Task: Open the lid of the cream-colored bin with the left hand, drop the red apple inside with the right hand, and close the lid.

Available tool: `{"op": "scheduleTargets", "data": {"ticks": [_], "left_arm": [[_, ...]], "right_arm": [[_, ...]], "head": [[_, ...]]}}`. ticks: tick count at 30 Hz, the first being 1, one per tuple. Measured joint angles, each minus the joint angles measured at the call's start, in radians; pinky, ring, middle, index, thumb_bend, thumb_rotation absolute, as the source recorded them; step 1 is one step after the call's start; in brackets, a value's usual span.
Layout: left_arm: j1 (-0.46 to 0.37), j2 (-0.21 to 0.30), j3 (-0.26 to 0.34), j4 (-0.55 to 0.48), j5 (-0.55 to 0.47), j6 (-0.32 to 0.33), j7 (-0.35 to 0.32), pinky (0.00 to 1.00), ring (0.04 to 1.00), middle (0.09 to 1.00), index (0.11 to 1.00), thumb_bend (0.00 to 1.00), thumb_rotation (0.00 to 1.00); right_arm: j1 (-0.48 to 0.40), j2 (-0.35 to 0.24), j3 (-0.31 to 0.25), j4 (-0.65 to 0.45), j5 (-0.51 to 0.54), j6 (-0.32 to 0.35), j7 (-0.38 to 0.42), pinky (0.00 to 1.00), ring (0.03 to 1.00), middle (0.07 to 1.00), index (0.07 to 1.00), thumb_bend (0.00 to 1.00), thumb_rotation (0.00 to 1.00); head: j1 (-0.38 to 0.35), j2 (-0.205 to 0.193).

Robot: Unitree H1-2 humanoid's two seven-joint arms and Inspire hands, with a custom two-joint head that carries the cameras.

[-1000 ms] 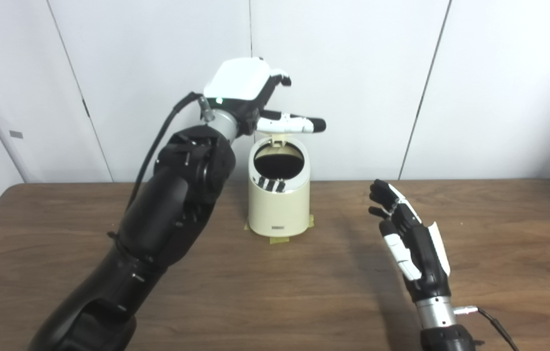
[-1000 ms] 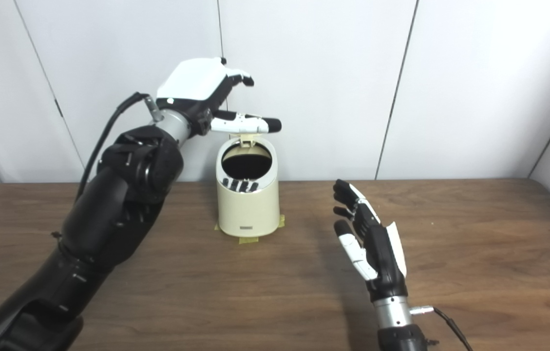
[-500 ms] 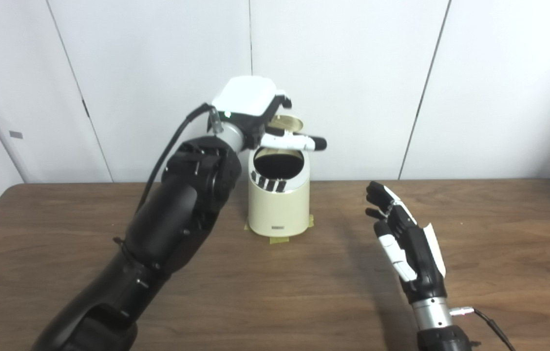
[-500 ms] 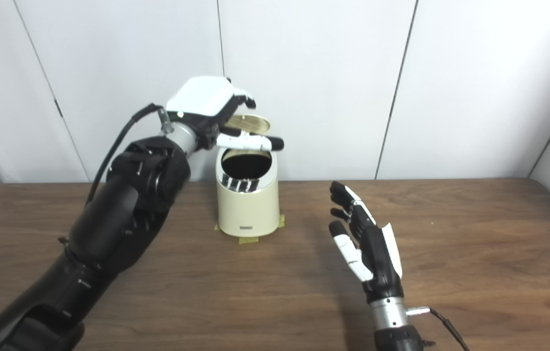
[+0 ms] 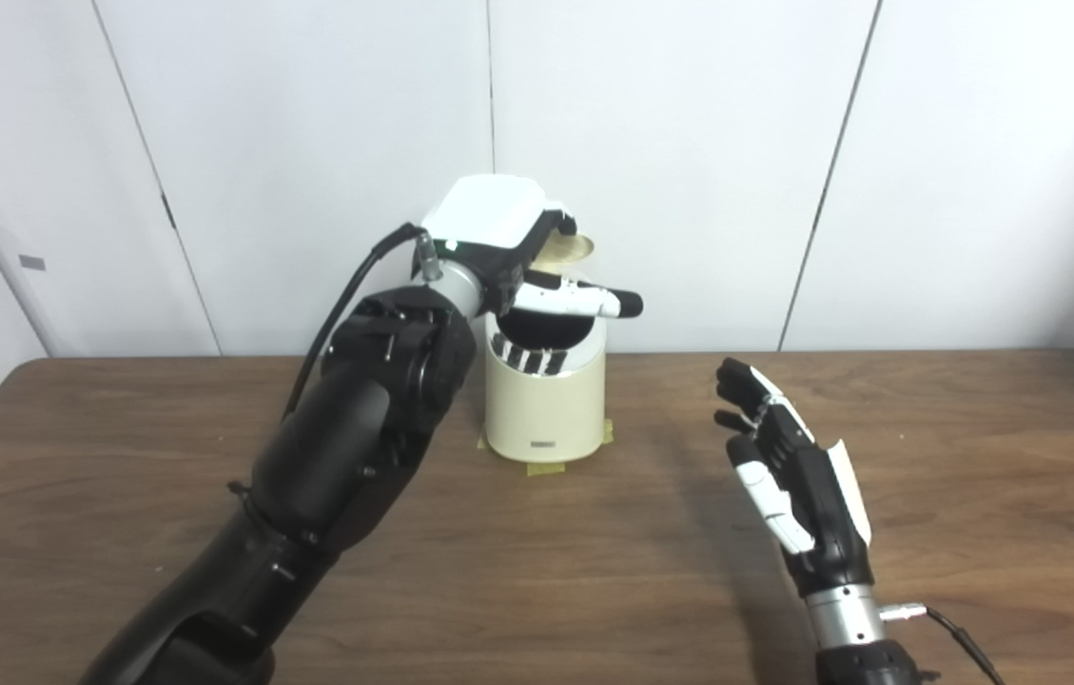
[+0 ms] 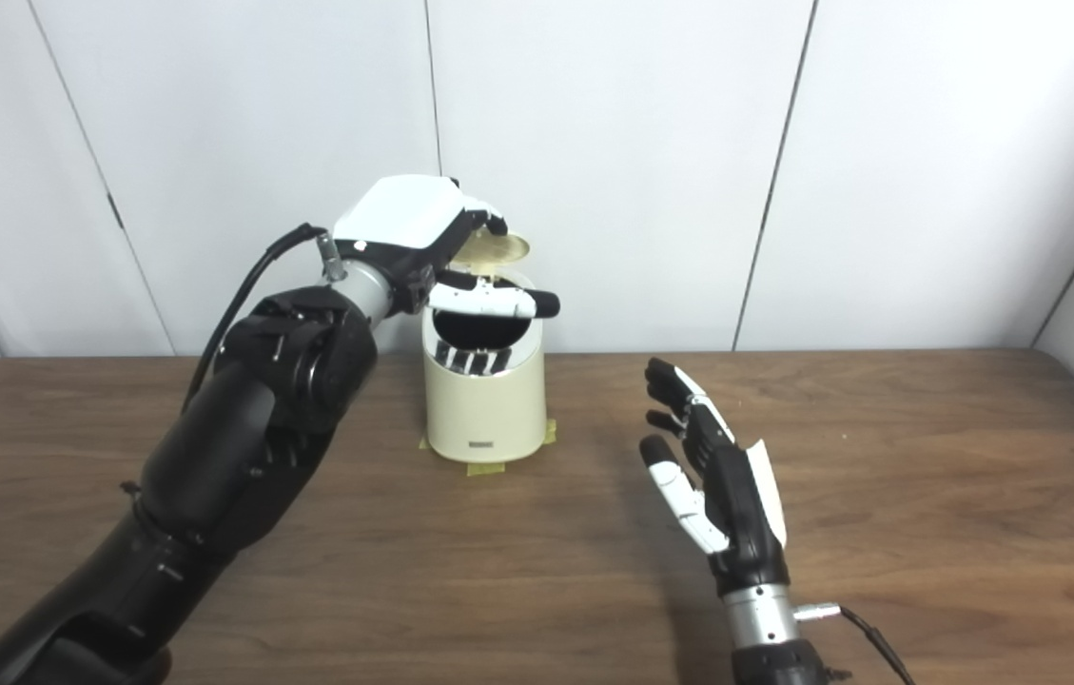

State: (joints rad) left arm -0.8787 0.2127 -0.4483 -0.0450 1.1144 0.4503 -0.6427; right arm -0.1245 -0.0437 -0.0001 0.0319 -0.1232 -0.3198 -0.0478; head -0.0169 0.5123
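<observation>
The cream-colored bin stands at the back middle of the table on yellow tape. Its round lid is raised partway behind the dark opening. My left hand hovers over the bin's top with its fingers resting on the lid and its thumb stretched across the opening; it grips nothing. My right hand stands open and upright above the table to the right of the bin, holding nothing. No red apple shows in either view.
The wooden table runs to its back edge at a white panelled wall. A cable trails from my right wrist near the bottom edge.
My left hand has come down from above the bin onto the lid, and the lid has tilted lower over the opening. The right hand has drawn back slightly toward me.
</observation>
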Motion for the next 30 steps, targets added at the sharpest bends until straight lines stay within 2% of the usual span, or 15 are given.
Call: {"op": "scheduleTargets", "data": {"ticks": [11,20,30], "left_arm": [[0.027,-0.004,0.011,-0.015,-0.016,-0.001,-0.002,1.0,0.994,0.87,0.808,1.0,0.96],[0.037,-0.011,0.017,-0.04,-0.012,0.0,-0.005,1.0,0.957,0.82,0.793,1.0,0.98],[0.112,-0.024,0.005,-0.107,0.006,0.0,-0.039,1.0,0.906,0.779,0.771,1.0,0.99]], "right_arm": [[0.001,0.001,0.0,-0.002,0.0,0.002,0.0,0.8,0.871,0.874,0.869,0.37,0.76],[0.001,0.001,0.001,-0.004,0.0,0.006,0.0,0.8,0.871,0.875,0.87,0.38,0.76],[0.002,0.003,0.002,-0.018,-0.007,0.014,-0.001,0.79,0.861,0.865,0.862,0.4,0.76]], "head": [[0.003,0.002],[0.005,0.009],[0.003,0.017]]}}
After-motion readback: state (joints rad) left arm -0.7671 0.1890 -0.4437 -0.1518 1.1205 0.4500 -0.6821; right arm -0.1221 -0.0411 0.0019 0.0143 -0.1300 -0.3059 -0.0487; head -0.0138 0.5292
